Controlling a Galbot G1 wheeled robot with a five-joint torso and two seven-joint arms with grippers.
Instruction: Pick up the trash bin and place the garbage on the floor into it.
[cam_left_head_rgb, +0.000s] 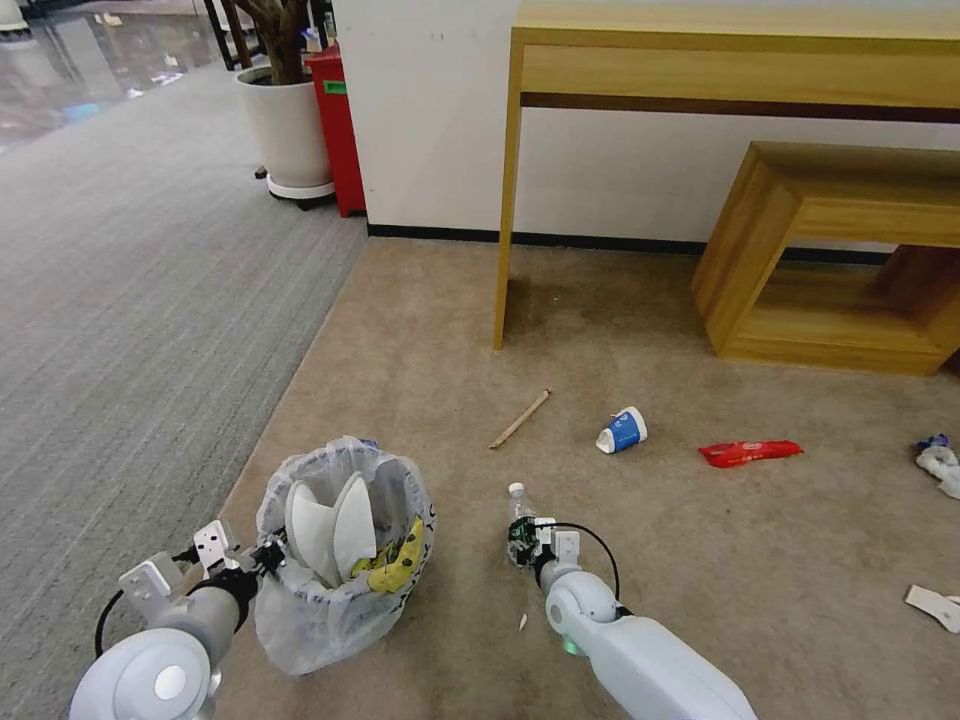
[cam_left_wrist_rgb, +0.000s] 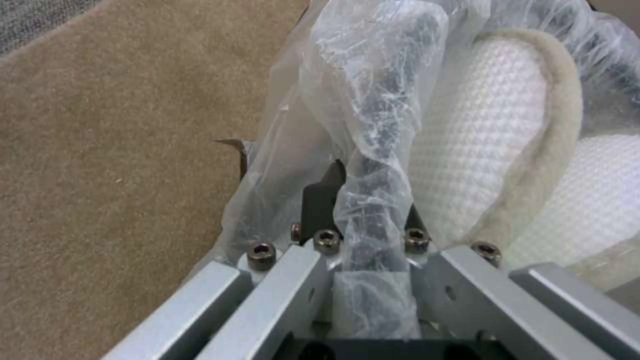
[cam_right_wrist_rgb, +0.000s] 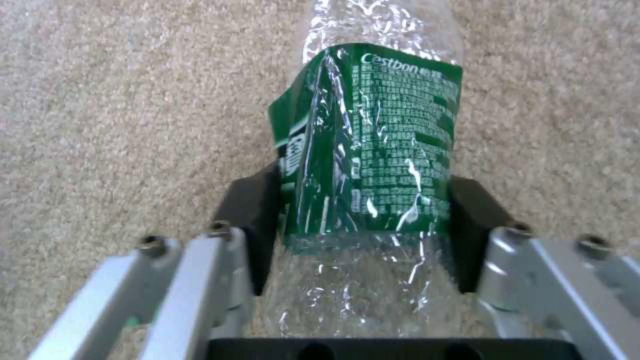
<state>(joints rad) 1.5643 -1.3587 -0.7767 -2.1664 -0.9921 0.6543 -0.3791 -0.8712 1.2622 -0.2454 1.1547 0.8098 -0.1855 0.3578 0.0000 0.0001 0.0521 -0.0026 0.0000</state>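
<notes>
The trash bin (cam_left_head_rgb: 340, 560) stands on the beige floor (cam_left_head_rgb: 420, 330), lined with a crinkly clear bag, with two white slippers (cam_left_head_rgb: 330, 525) and a yellow smiley print inside. My left gripper (cam_left_head_rgb: 268, 556) is shut on its near rim; the left wrist view shows the bag-covered rim (cam_left_wrist_rgb: 373, 200) pinched between the jaws, with a slipper (cam_left_wrist_rgb: 493, 150) just beyond. My right gripper (cam_left_head_rgb: 525, 540) is closing on a crumpled plastic bottle (cam_right_wrist_rgb: 373, 150) with a green label, right of the bin. On the carpet lie a wooden stick (cam_left_head_rgb: 520, 418), a blue-white cup (cam_left_head_rgb: 622, 431) and a red wrapper (cam_left_head_rgb: 750, 452).
A blue mask with crumpled tissue (cam_left_head_rgb: 938, 462) and a white scrap (cam_left_head_rgb: 935, 605) lie at the right edge. A wooden desk leg (cam_left_head_rgb: 508, 200) and a low wooden shelf (cam_left_head_rgb: 830, 260) stand against the wall. Grey striped carpet (cam_left_head_rgb: 120, 300), a plant pot (cam_left_head_rgb: 285, 130) and a red box (cam_left_head_rgb: 338, 130) are to the left.
</notes>
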